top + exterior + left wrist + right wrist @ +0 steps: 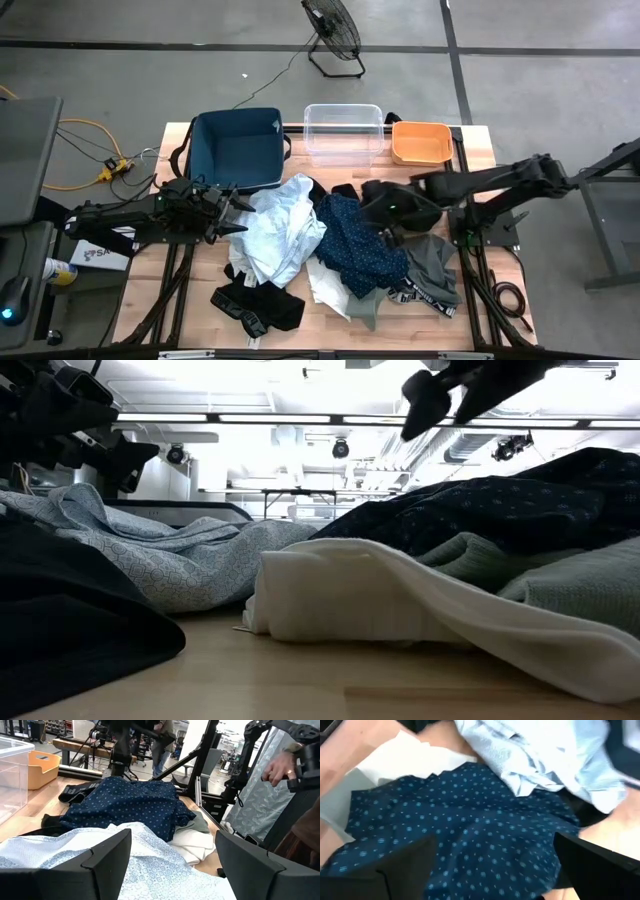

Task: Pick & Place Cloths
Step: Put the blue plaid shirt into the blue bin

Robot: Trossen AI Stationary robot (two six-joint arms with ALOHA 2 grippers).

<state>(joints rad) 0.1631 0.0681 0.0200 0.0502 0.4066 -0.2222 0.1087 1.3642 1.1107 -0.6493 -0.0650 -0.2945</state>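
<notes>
- The right gripper (378, 213), fingers spread wide and empty, hangs directly above the navy dotted shirt (358, 250) at the middle of the tabletop (180, 300); this arm is nearer it.
- The left gripper (232, 212), fingers also apart, sits at the left edge of the pale blue shirt (282, 232), holding nothing.
- Grey (432, 262), white (326, 285) and black (258, 305) cloths lie near; their overlaps hide edges.
- The navy fabric bin (238, 148) stands far left.
</notes>
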